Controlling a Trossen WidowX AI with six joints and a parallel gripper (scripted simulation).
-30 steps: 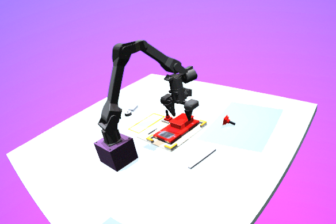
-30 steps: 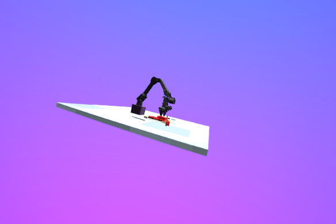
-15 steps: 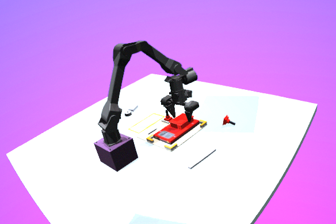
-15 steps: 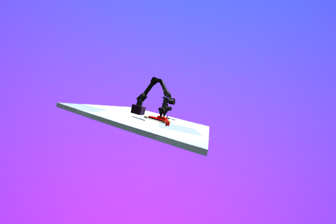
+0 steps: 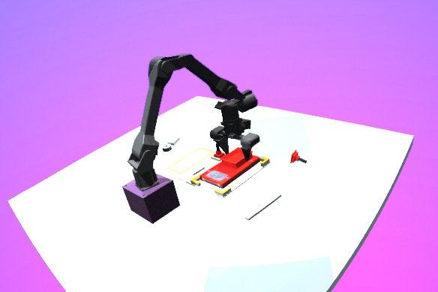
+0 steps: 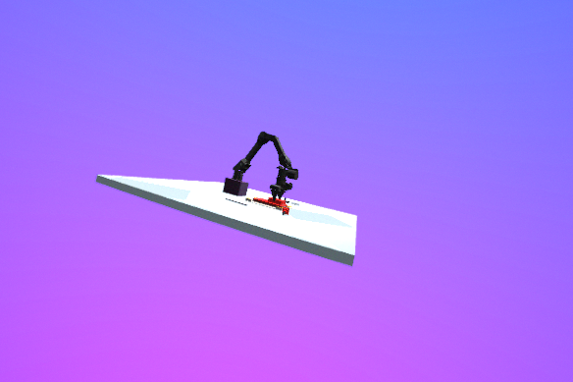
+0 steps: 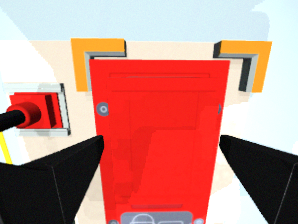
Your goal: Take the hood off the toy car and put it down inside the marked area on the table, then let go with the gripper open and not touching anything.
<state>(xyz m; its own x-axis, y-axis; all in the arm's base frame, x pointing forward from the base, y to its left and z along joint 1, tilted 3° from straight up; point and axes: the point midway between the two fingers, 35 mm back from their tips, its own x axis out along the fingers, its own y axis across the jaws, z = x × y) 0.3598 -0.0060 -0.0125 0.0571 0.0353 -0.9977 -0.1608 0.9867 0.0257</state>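
The red toy car (image 5: 229, 173) (image 6: 262, 201) (image 7: 115, 197) lies inside a fixture with yellow corners. A raised red block (image 5: 233, 159) stands on it, and a grey panel (image 5: 217, 176) (image 7: 156, 218) lies at its end toward the arm base. Red parts blend together, so I cannot tell the hood's edges for sure. My gripper (image 5: 237, 155) (image 6: 278, 197) (image 7: 161, 140) is open and empty, pointing down over the car, with one finger at each long side of the raised block. Whether a finger touches is unclear. The marked area (image 5: 167, 168) is a yellow outline beside the car.
A red piece with a black stem (image 5: 218, 155) (image 7: 42, 111) stands in a holder between car and outline. Another red piece (image 5: 295, 157) lies beyond the car. Fixture corners (image 5: 223, 191) (image 7: 100, 46) surround the car. A thin grey bar (image 5: 263, 207) lies nearer the camera.
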